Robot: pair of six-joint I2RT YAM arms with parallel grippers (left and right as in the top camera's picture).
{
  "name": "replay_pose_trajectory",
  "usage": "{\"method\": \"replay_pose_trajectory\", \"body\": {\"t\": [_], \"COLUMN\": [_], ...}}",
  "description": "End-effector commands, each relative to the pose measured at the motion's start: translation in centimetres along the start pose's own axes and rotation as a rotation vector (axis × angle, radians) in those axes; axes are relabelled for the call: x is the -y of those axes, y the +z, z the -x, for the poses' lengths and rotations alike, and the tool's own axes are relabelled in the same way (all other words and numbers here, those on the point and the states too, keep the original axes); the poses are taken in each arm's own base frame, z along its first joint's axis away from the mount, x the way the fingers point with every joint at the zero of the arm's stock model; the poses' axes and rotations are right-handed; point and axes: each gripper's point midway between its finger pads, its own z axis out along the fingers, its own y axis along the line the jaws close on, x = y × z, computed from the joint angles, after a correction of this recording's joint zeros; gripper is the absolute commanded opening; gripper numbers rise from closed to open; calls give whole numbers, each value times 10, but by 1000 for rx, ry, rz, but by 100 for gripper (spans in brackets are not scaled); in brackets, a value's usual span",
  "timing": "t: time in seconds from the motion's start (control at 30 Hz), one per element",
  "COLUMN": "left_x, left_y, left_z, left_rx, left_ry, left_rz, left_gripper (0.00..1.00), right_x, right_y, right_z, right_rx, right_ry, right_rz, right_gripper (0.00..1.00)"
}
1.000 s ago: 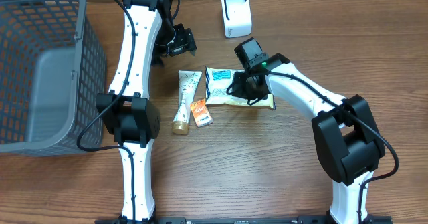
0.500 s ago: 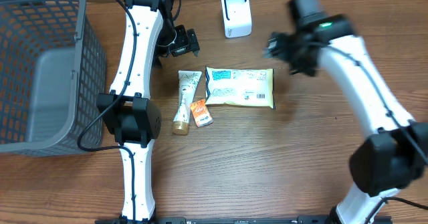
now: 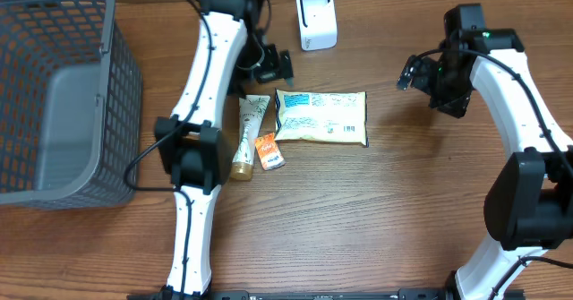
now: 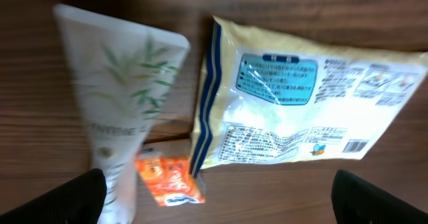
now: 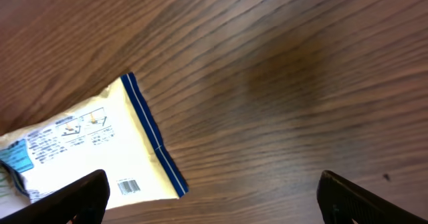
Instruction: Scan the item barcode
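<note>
One grey basket (image 3: pixel 54 85) stands well to the left of the pack (image 3: pixel 320 116), both on the wooden table (image 3: pixel 358 228). The pack is the only one of its kind: a yellow-white pouch lying flat, label up, with blue edging, a blue panel of print too small to read, and a barcode (image 4: pixel 358 146) by one corner.

Your left gripper (image 3: pixel 279 65) hangs just beyond the pack's left end, apart from it. Its fingers (image 4: pixel 73 197) are spread wide with nothing between them. Your right gripper (image 3: pixel 414 74) is near the pack's right end, also clear of it, jaws equally wide and empty.

One white tube (image 3: pixel 248 134) lies just left of the pack, printed with green leaves and lettering that seems to end in "TURE". One white scanner (image 3: pixel 316 19) stands near the pack on its far side, apart from it. One small orange sachet (image 3: pixel 269 150) sits at the pack's near left corner, between it and the tube. You cannot read its writing.
</note>
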Motion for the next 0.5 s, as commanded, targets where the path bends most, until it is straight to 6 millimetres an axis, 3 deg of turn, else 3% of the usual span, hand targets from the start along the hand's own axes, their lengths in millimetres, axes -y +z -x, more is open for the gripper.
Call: {"method": "replay_pose_trajectory", "body": {"t": [0.0,0.13,0.37,0.47], "left_x": [10,17,31,33], "left_y": [35,57,66,68], "left_z": [-9,-12,-3,2], "left_rx": [-120,-184,-167,-145], "left_ry": [62,114,185,195], "left_rz": [-53,-99,-185,-190], "left_gripper": [100,100,100,92], "right_x": [0,4,4,4], "right_y": [12,20,22,22], "right_z": [-8,-11,-12,-12], "right_rx": [-27,-34,-36,-36], "right_ry": [-27,-26,-26,-26], "right_rz": [12,8,8,8], "right_gripper": [100,100,100,100]}}
